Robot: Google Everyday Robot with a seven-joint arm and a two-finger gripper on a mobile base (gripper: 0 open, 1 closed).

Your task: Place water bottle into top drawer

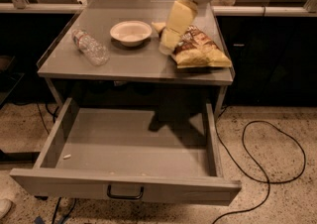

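The water bottle [90,47] lay on its side at upper left, while the gripper [167,45] hung upper centre; I could not tell whether it was spread or pressed together. A reach across risked clipping the white bowl [131,32] or rolling the round water bottle off the table edge, missing the open top drawer [124,186].

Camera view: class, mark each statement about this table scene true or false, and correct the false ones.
1. The water bottle lies on its side on the tabletop. True.
2. The top drawer is shut. False: it stands open, with no bottle in it.
3. The gripper holds the bottle. False: it hangs above the tabletop beside the chip bag, apart from the bottle.
4. The white bowl sits between the bottle and the gripper. True.
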